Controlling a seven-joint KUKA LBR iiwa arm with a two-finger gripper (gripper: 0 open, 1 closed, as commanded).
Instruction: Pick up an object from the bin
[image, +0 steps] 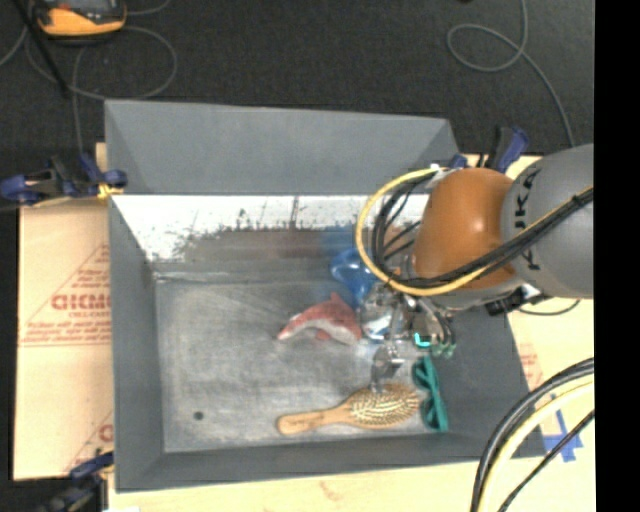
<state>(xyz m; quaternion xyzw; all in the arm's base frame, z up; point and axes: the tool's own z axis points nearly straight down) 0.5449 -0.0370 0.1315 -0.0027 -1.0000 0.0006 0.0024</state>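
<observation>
My gripper (386, 362) hangs low in the right part of the bin, just above the bristled head of a wooden hairbrush (352, 411) that lies along the front wall with its handle pointing left. A teal green plastic piece (431, 395) lies right of the brush head, close beside the gripper. A red and white soft thing (318, 322) lies left of the gripper in the middle of the bin. A blue translucent thing (349, 272) sits behind it near the back wall, partly hidden by the arm.
The arm with its orange cover and looped cables comes in over the bin's right rim and hides the back right corner. The left half of the bin floor is bare metal.
</observation>
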